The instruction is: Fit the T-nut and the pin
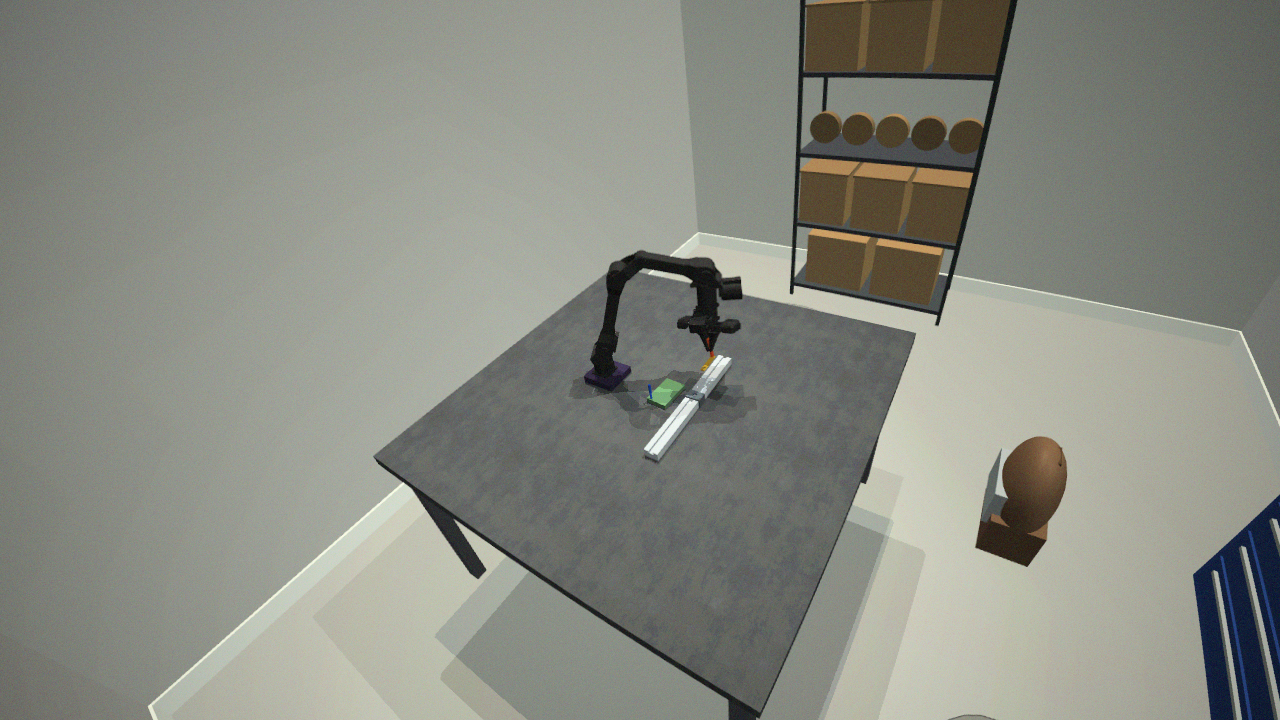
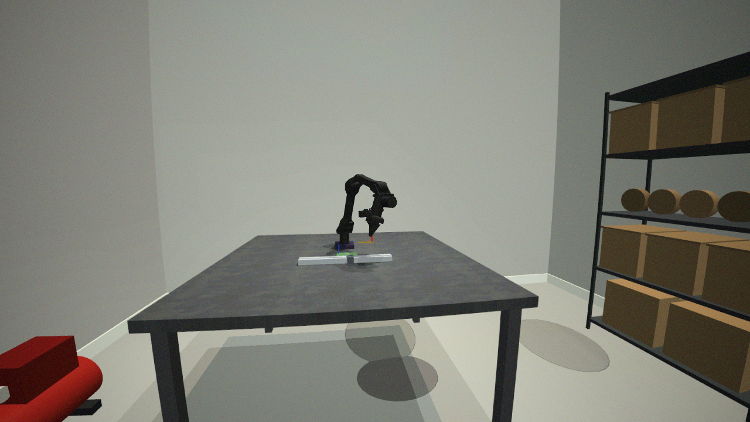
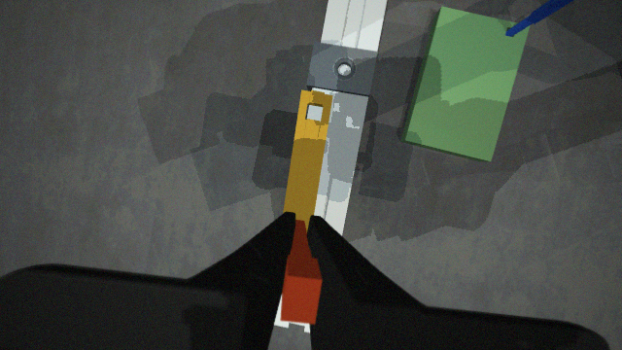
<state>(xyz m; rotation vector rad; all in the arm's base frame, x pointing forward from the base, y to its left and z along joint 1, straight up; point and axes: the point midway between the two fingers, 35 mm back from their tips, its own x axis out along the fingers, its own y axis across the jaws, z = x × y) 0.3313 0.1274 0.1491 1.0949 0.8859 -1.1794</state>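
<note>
Gripping orange handle | your gripper: fingers nearly closed on it | brass T-nut: aloft, near rail's right half, out of slot | blue pin: standing at green tray's left end

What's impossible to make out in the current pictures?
Lower end of the slim blue pin: too small in the top view.
Pin's far end: cut off by the wrist view's edge.
Slot beneath the dark grey bracket: hidden by the bracket in the wrist view.
</note>
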